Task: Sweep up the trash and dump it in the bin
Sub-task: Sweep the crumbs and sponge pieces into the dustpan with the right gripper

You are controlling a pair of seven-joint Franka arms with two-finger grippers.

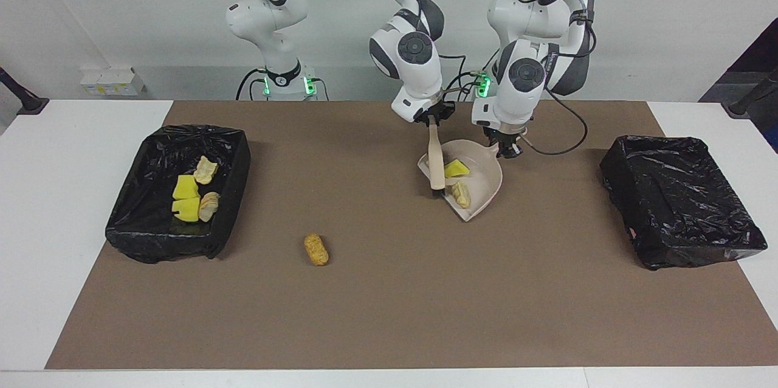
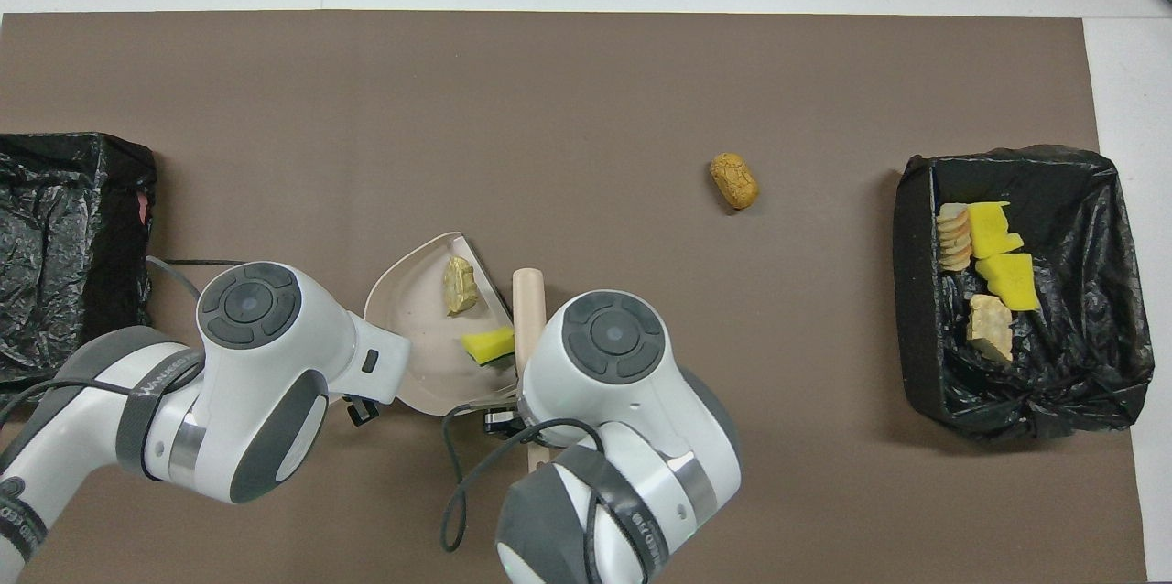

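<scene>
My left gripper (image 1: pixel 506 148) is shut on the handle of the beige dustpan (image 1: pixel 480 190), which is tilted with its handle end raised. A bright yellow chunk (image 1: pixel 456 168) and a tan crusty lump (image 1: pixel 461 194) lie in the pan; they also show in the overhead view, the yellow chunk (image 2: pixel 488 344) and the lump (image 2: pixel 458 284). My right gripper (image 1: pixel 433 123) is shut on the beige-handled brush (image 1: pixel 435 163), its bristles at the pan's mouth. An orange crusty lump (image 1: pixel 316 249) lies alone on the mat. Several scraps (image 1: pixel 185 196) lie in the black-lined bin (image 1: pixel 194 131) toward the right arm's end.
A second black-lined bin (image 1: pixel 681 205) stands toward the left arm's end of the table and holds no scraps. A brown mat (image 1: pixel 389 303) covers most of the white table. In the overhead view both arms hide the grippers.
</scene>
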